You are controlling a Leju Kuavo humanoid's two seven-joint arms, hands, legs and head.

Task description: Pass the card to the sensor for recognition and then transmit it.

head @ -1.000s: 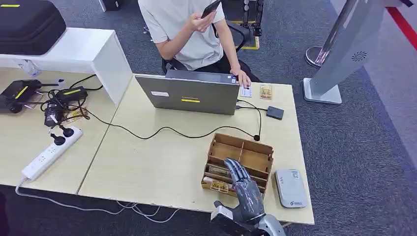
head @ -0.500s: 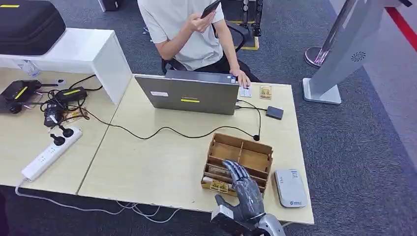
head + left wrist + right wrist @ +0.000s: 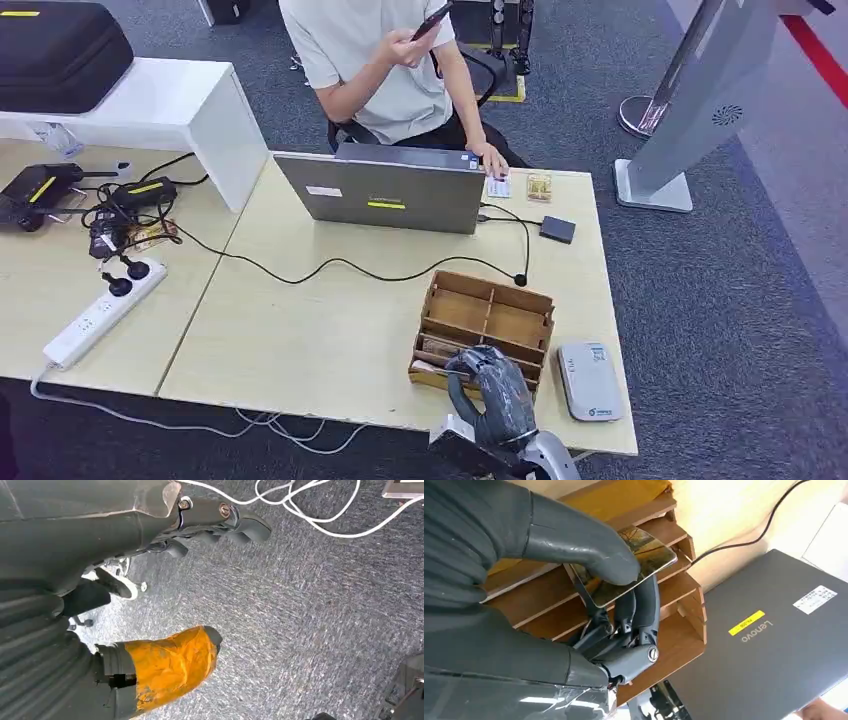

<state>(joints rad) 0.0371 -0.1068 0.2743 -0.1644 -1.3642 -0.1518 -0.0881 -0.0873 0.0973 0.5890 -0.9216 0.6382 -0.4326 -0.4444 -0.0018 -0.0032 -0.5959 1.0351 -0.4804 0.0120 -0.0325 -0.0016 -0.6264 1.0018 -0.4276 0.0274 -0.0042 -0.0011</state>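
Now the robot's right hand (image 3: 490, 395) curls over the near edge of the wooden box (image 3: 500, 318), its thumb and fingers pinching a card (image 3: 644, 565) just above the box's near compartment. Beside it, at 3 o'clock from the box, lies the white sensor (image 3: 589, 381); at 12 o'clock, a person (image 3: 385, 60) sits behind a grey laptop (image 3: 385, 195). At the robot's side, the left hand (image 3: 150, 625) hangs over grey carpet, fingers apart, holding nothing.
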